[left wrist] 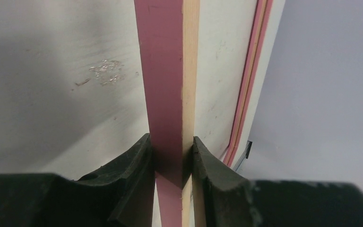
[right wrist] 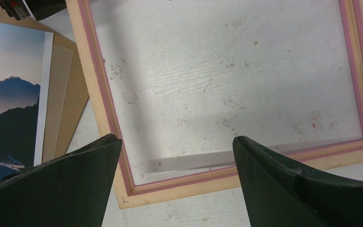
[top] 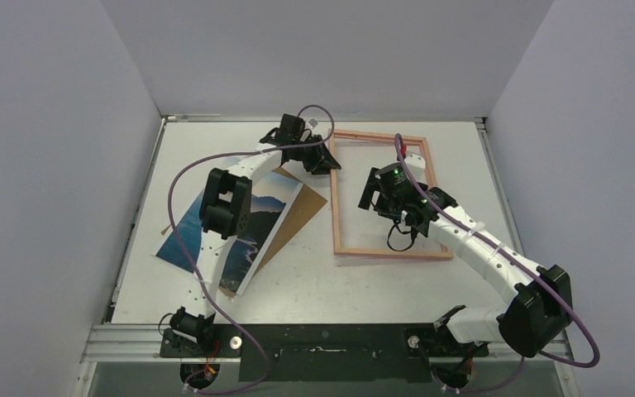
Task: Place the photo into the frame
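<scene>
Over the table (top: 314,281), seen from the top camera, the left arm crosses the photo (top: 266,208) and hides its middle. Sea and dark mountains show on either side of the arm. A brown backing board (top: 302,217) pokes out from under the photo's right edge. The frame (top: 389,252) is held tilted just right of them, with bare table before its near rail. The left gripper (top: 324,159) sits at the frame's far left corner, and the right gripper (top: 370,197) hangs above the frame's inside.

Close up from the left wrist, the left gripper (left wrist: 172,156) is clamped on one frame rail (left wrist: 165,71), which is pink on one face and pale wood on the other. The rail's far end is cut off.

From the right wrist, the right gripper (right wrist: 176,138) stands wide apart and holds nothing. Under it is a frame corner (right wrist: 99,94), pale wood with a pink inner lip. The frame's shadow shows near the lower rail. The photo (right wrist: 9,94) and board (right wrist: 64,94) lie beside the frame, cropped at the left.
</scene>
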### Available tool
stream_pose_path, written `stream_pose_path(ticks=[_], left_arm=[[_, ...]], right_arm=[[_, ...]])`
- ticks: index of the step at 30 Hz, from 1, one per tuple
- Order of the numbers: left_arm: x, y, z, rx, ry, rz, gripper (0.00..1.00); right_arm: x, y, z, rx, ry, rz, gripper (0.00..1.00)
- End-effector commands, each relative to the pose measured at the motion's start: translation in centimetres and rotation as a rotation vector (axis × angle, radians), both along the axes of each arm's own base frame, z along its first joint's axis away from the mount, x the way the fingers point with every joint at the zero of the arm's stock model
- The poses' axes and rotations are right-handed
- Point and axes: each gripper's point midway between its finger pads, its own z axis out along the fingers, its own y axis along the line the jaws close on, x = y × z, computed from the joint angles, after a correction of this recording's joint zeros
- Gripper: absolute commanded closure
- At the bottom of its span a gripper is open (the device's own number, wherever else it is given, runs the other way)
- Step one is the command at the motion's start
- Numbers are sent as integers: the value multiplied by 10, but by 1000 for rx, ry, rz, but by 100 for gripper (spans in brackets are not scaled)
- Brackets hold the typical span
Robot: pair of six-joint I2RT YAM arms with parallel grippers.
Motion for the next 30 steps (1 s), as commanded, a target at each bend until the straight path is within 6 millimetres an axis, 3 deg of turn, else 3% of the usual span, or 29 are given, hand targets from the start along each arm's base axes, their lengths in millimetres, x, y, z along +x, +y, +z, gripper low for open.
stream_pose_path(ticks=[1,6,10,16,23,26,30], left_arm=[[-10,7,-41,148,48,5,79],[-12,11,-49,213,69,-4,72],[-10,23,-44,301,46,-10,57],[-6,42,-14,367,-7,-16,42],[-14,81,53,405,-109,-34,37],[-24,112,72,470,-146,-9,35],[-43,159,77,554,-144,64,35]], right_arm=[[7,4,-1,35,-9,-12,9],[7,2,-6,34,9,-16,9],[7,0,-10,31,25,-24,9],[9,-3,-15,35,51,-25,9],[19,-12,-16,43,70,-32,8],[25,3,-21,68,95,51,9],[34,46,-24,178,125,178,16]])
